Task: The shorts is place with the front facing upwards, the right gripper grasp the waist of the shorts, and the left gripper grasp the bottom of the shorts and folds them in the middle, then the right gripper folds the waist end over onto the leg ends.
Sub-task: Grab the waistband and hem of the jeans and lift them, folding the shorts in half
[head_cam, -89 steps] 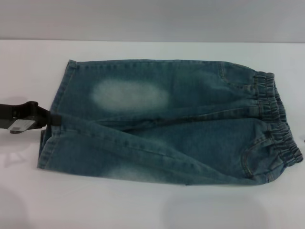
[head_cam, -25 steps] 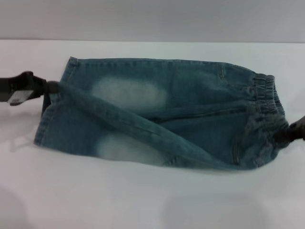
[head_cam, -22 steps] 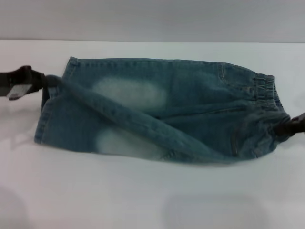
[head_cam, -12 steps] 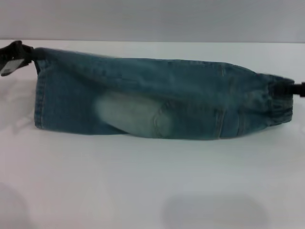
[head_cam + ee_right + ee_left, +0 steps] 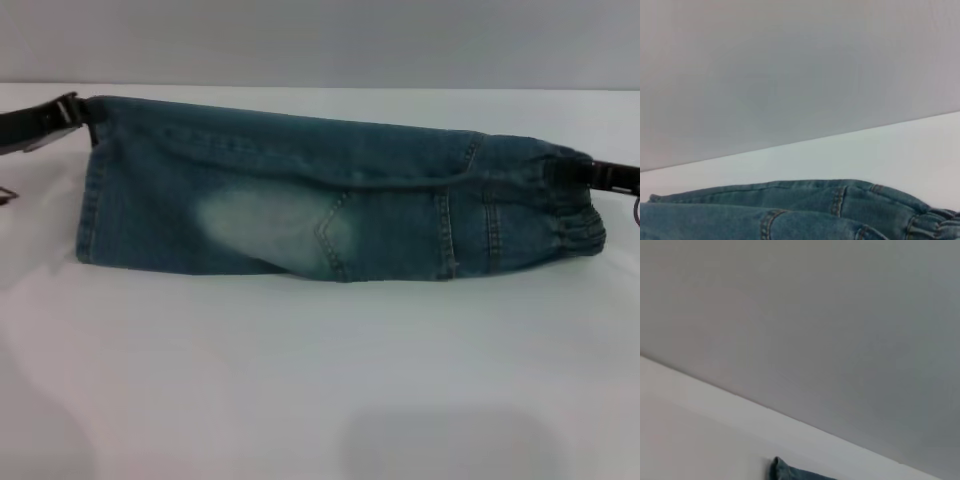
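Note:
The blue-green denim shorts (image 5: 300,205) lie folded lengthwise into a long band across the white table, one pale patch showing near the middle. At the far left corner, my left gripper (image 5: 78,108) is shut on the bottom of the shorts (image 5: 92,190), lifting the hem's far edge. On the far right, my right gripper (image 5: 588,172) is shut on the gathered waist (image 5: 575,205). A little denim (image 5: 790,472) shows in the left wrist view. More of the folded shorts (image 5: 790,210) shows along the bottom of the right wrist view.
The white table (image 5: 320,380) stretches wide in front of the shorts. A grey wall (image 5: 320,40) rises just behind the table's far edge.
Both grippers carried the near half of the shorts up and over toward the far edge. The shorts went from lying spread with two patches showing to a folded band.

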